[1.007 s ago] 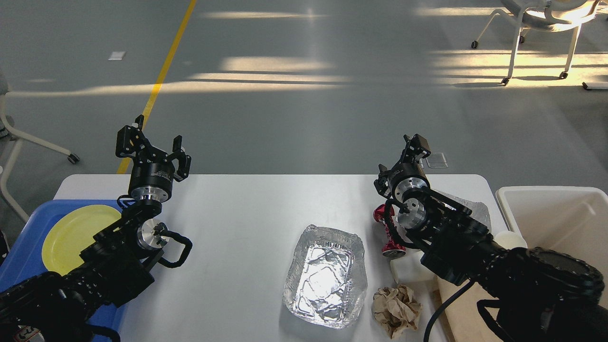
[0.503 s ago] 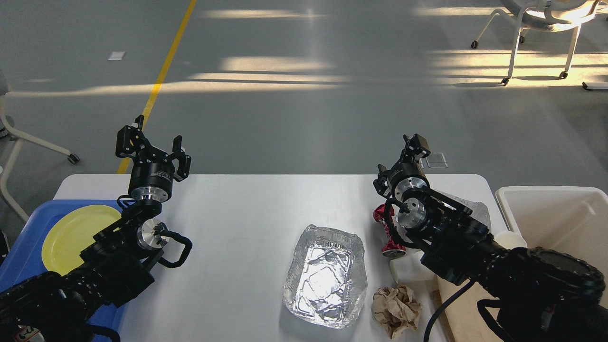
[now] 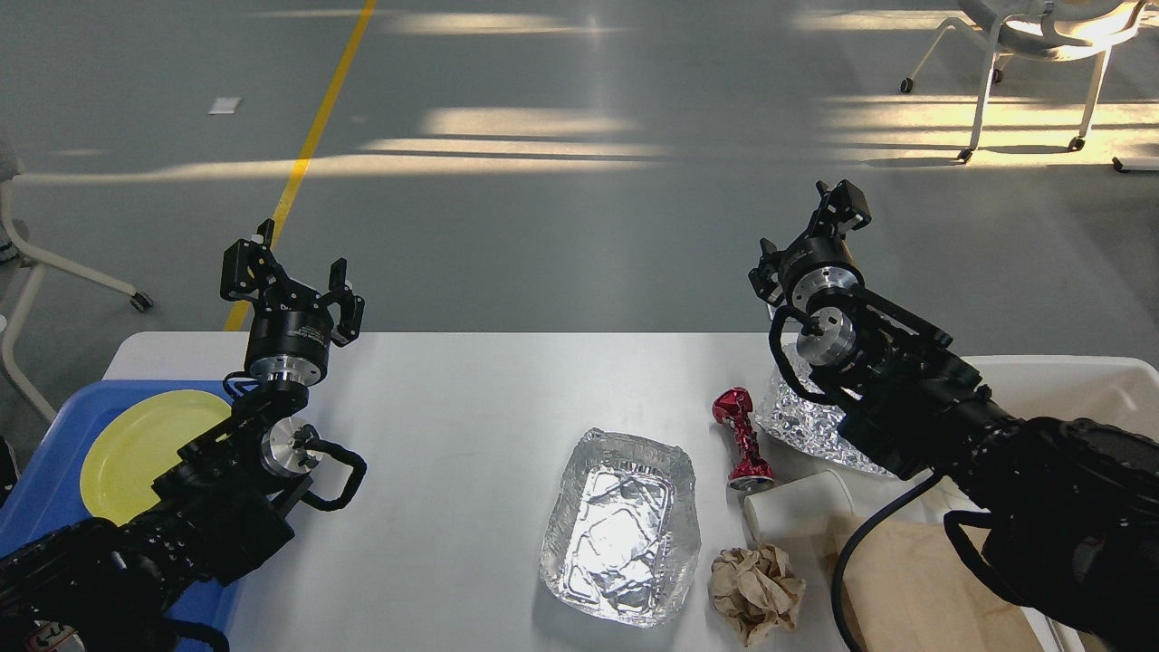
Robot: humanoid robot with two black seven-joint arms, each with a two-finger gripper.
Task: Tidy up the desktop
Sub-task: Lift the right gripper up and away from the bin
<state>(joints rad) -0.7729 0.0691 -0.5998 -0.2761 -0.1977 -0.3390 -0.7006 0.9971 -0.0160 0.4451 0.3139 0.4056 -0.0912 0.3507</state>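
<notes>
From the head view, you are at the start of a pickup: neither gripper holds anything. Your left gripper [image 3: 292, 282] hovers over the far left of the desktop [image 3: 453, 407], jaws apart. Your right gripper [image 3: 812, 237] is raised beyond the far edge; its jaws are parted. Next you would likely need to lower the right arm onto the litter. Count: one foil tray [image 3: 623, 527] [image 3: 801, 418], one crushed red can [image 3: 742, 436], one paper cup [image 3: 799, 505], one paper ball [image 3: 756, 590], one yellow plate [image 3: 136, 436].
</notes>
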